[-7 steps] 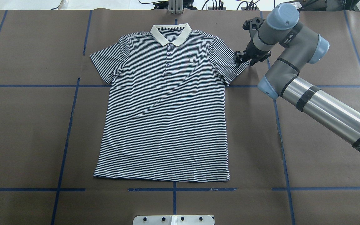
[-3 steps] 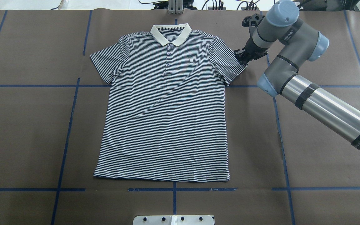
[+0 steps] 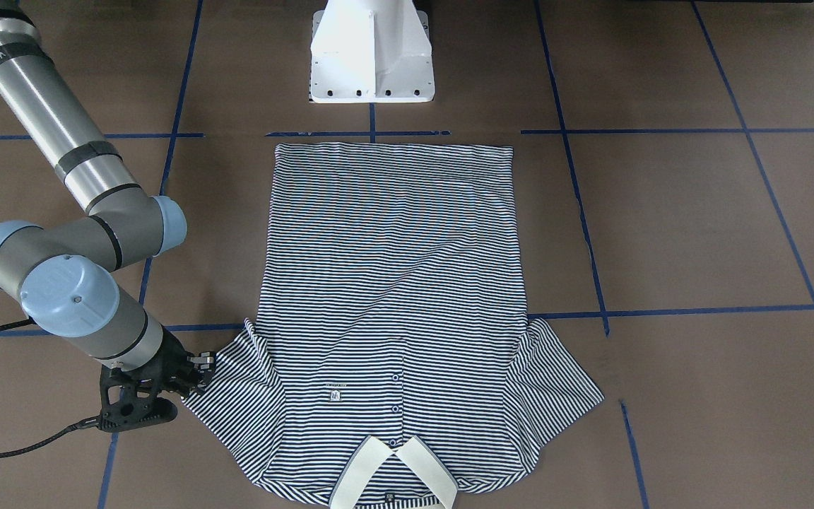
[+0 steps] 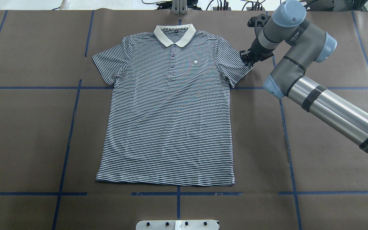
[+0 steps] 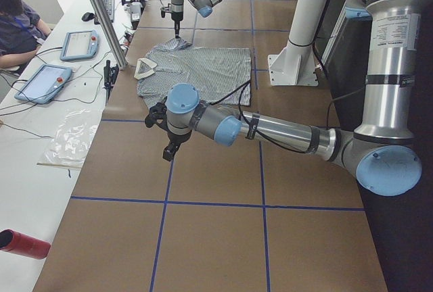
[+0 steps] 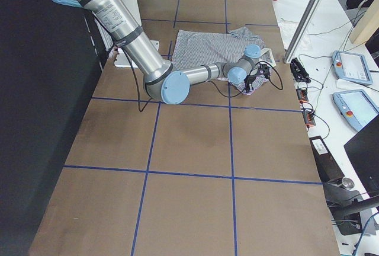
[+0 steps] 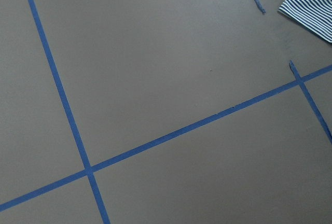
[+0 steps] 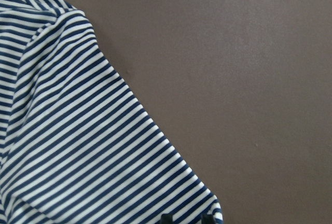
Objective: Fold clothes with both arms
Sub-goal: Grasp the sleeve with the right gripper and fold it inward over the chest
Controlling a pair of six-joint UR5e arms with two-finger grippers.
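Shirt [image 4: 171,111]: lies flat on the table [image 4: 27,127], front up.
Right gripper [image 4: 244,59]: fingers slightly apart at the sleeve corner.
Left gripper [image 5: 169,151]: beside the shirt; cannot tell whether parted or closed.

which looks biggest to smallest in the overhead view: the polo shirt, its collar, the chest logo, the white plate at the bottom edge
1. polo shirt
2. collar and white plate: about alike, and the plate is cut off by the frame, so these two are not ranked
3. chest logo
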